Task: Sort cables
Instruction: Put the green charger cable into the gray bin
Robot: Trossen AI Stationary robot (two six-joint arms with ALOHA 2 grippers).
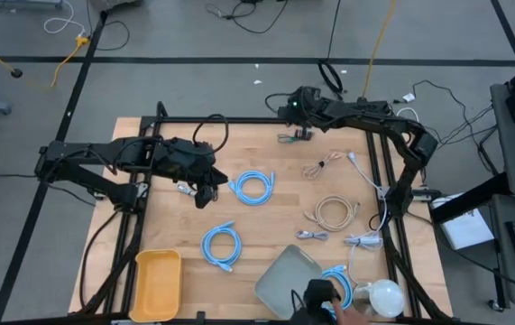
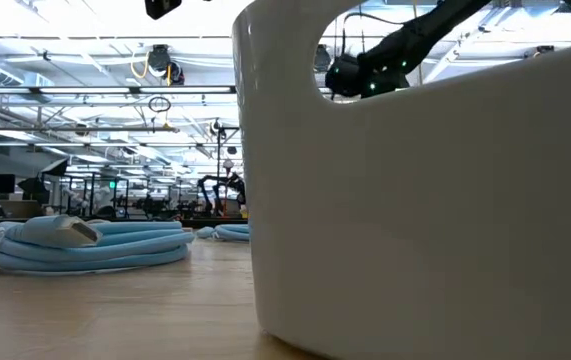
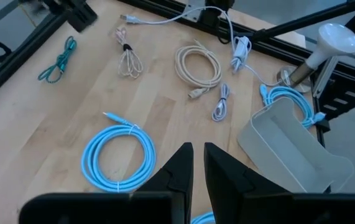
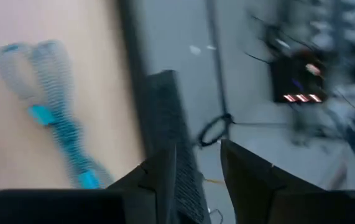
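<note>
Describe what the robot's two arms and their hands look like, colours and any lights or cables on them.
Both arms are black, built of jointed tubular segments with bulkier blocks at the wrists. The left hand ends in two flat, dark, tapering fingers; the right hand has the same dark blade-like pair. A small green light glows near the right arm's wrist. A black cable loops over the left arm's wrist.

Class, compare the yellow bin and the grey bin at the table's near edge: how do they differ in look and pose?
Colour: the yellow bin is bright yellow, the grey bin pale grey. Pose: in the high view, the yellow bin sits square to the table edge, while the grey bin is turned at an angle. Neighbours: a light-blue cable lies against the grey bin; none touches the yellow bin. Both are open-topped, rectangular, with rounded corners.
</note>
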